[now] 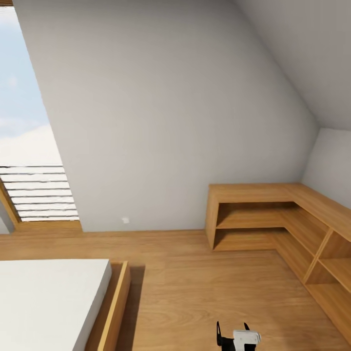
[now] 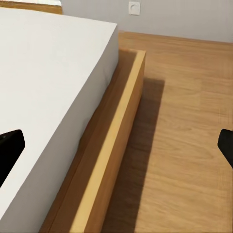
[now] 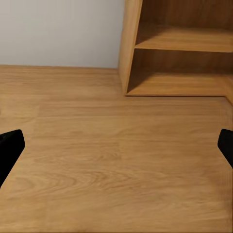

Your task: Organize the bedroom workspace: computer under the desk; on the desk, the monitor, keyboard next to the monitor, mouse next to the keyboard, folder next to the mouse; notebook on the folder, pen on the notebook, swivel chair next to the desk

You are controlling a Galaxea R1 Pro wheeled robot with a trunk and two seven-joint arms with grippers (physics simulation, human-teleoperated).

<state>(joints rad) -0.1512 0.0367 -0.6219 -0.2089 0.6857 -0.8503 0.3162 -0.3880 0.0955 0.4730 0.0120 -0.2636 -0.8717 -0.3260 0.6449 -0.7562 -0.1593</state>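
Note:
I am in the bedroom, facing a sloped grey wall [image 1: 170, 112] over a wood plank floor [image 1: 195, 287]. The desk, the swivel chair and the other task things are out of view. My left gripper [image 2: 116, 150] is open, its black fingertips [image 2: 9, 150] wide apart above the edge of the bed, holding nothing. My right gripper [image 3: 116, 150] is open too, over bare floor, with nothing between its fingertips [image 3: 9, 148]. In the head view the right gripper [image 1: 232, 327] shows at the bottom edge.
A wooden-framed bed [image 1: 114, 307] with a white mattress [image 1: 48, 292] stands at the lower left. An L-shaped light wood shelf unit [image 1: 273, 195] fills the right corner. A tall window [image 1: 24, 122] with white slats is at the left. Open floor lies between bed and shelves.

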